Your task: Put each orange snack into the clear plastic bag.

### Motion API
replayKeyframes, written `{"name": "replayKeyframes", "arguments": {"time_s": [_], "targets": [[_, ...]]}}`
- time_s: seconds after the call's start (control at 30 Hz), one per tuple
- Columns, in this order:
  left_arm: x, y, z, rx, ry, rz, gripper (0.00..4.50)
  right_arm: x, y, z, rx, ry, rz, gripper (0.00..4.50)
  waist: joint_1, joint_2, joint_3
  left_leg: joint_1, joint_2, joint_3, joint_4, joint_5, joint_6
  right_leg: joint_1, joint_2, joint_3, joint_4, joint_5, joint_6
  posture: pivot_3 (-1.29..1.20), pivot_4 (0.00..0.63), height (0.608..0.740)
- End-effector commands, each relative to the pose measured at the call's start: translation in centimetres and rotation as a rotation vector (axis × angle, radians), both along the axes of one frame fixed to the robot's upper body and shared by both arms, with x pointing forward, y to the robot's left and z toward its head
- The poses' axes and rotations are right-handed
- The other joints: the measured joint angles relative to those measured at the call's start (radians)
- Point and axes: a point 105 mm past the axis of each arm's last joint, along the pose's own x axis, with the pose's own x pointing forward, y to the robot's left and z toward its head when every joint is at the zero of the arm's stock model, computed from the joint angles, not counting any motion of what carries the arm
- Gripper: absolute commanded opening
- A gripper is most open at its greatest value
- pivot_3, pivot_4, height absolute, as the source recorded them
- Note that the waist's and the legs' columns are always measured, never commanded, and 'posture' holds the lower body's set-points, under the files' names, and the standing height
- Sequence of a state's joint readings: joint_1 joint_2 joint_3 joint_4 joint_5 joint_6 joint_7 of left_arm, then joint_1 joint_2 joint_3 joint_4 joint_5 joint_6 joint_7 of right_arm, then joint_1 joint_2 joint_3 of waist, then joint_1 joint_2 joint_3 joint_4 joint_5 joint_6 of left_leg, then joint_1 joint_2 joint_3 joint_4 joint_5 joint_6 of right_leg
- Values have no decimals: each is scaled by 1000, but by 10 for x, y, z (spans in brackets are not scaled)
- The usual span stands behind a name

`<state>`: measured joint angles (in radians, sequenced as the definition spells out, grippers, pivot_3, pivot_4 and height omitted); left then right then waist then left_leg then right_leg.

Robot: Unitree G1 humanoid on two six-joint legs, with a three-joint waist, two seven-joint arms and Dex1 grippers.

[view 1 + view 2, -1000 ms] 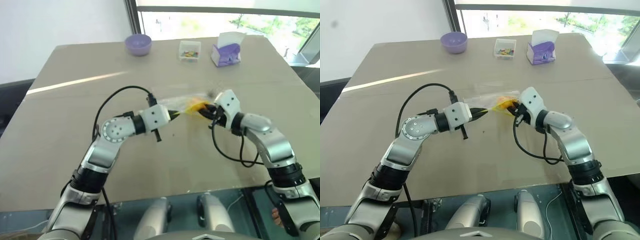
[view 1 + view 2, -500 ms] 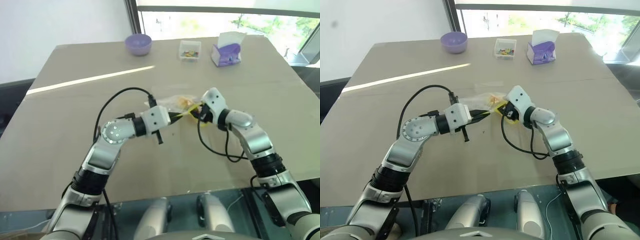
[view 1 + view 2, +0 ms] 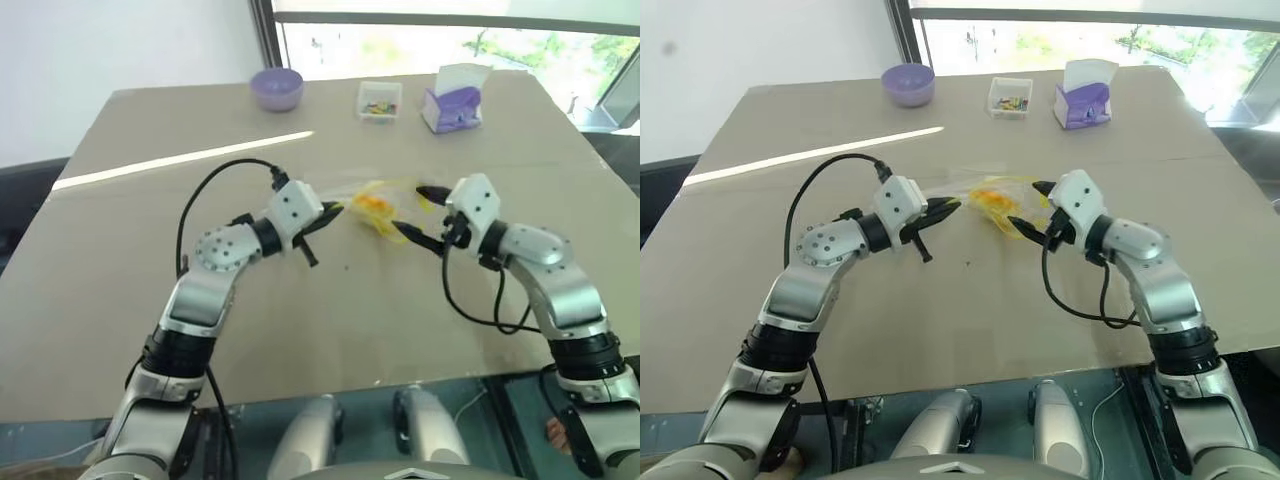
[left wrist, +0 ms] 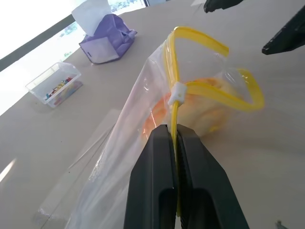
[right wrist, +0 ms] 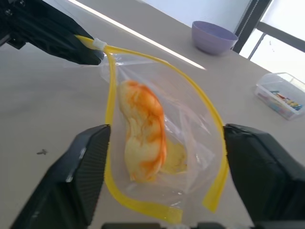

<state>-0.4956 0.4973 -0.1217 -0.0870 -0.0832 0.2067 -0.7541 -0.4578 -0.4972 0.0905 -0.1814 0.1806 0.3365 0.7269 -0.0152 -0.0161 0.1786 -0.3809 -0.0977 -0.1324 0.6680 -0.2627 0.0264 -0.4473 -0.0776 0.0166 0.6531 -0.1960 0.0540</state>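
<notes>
Left gripper (image 4: pixel 177 131) pinched tight on the yellow seal strip of the clear plastic bag (image 5: pixel 190 121), just beside the small white slider, holding the bag lifted over the middle of the tan table (image 3: pixel 130 260). Bag mouth gaping in a wide yellow loop, facing the right gripper (image 3: pixel 421 215). Orange snack (image 5: pixel 143 133) inside the bag, lying against the clear film below the open loop, orange-streaked on a pale yellow body. Right gripper spread wide, both black fingers (image 5: pixel 83 176) well apart on either side of the bag mouth, gripping nothing and clear of the yellow strip as far as visible. The two grippers pointed toward each other across the bag, left one at the seal end, right one just beside the open end. At the far edge of the table, well apart from the bag: a purple bowl (image 3: pixel 276 88), a small clear box (image 3: pixel 380 101) of colourful bits, and a purple tissue box (image 3: pixel 454 100) with white tissue sticking up. A bright strip of light (image 3: pixel 190 158) lying across the tabletop behind the left arm.
</notes>
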Motion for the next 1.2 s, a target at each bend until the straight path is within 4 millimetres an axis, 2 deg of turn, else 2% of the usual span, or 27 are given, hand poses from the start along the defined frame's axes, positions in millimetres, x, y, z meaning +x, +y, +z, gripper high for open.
{"name": "replayKeyframes", "arguments": {"time_s": [0.03,0.23,0.4,0.57,0.73,0.8,0.83,0.87,0.9,0.93,0.97,1.07,1.2], "targets": [[2,2,20,-58,-40,6,0,0,-9,3,-115,-137,-68,4476,2,0,0,0,0,0,0,0,0,0,0,0,0,0,0,0,150,740],[2,2,26,-79,-37,-3,0,8,-17,-26,-313,-196,-115,4476,1,0,0,0,0,1,0,0,0,0,0,1,0,0,0,0,150,740],[0,0,28,-81,-40,-13,0,20,-21,-40,-366,-207,-149,4476,1,0,0,0,0,1,0,0,0,0,0,1,0,0,0,0,150,740],[-2,0,27,-76,-43,-18,0,33,-16,-34,-302,-219,-167,4476,-1,0,0,0,0,1,0,0,0,0,0,1,0,0,0,0,150,740],[-2,1,27,-73,-47,-13,0,35,-9,-25,-257,-250,-152,4476,2,0,0,0,0,1,0,0,0,0,0,1,0,0,0,0,150,740],[-2,2,27,-72,-49,-8,0,33,-7,-24,-250,-256,-136,3930,2,0,0,0,0,1,0,0,0,0,0,1,0,0,0,0,150,740],[-2,3,27,-71,-50,-6,0,32,-6,-23,-243,-256,-127,3521,2,0,0,0,0,1,0,0,0,0,0,1,0,0,0,0,150,740],[-2,3,27,-71,-50,-4,0,30,-5,-23,-244,-254,-113,3521,2,0,0,0,0,1,0,0,0,0,0,1,0,0,0,0,150,740],[-2,3,26,-71,-50,-4,0,28,-5,-24,-247,-253,-102,2779,2,0,0,0,0,1,0,0,0,0,0,1,0,0,0,0,150,740],[-2,3,26,-70,-51,-3,0,27,-4,-24,-248,-251,-95,2669,1,0,0,0,0,1,0,0,0,0,0,1,0,0,0,0,150,740],[-2,3,26,-69,-52,-3,0,26,-4,-24,-249,-251,-91,2102,1,0,0,0,0,1,0,0,0,0,0,1,0,0,0,0,150,740],[-2,3,26,-67,-54,-5,0,25,-4,-23,-251,-257,-83,874,0,0,0,0,0,1,0,0,0,0,0,2,0,0,0,0,150,740],[-2,3,25,-61,-58,-10,0,24,-4,-23,-254,-256,-74,874,1,0,0,0,0,1,0,0,0,0,0,2,0,0,0,0,150,740]]}}
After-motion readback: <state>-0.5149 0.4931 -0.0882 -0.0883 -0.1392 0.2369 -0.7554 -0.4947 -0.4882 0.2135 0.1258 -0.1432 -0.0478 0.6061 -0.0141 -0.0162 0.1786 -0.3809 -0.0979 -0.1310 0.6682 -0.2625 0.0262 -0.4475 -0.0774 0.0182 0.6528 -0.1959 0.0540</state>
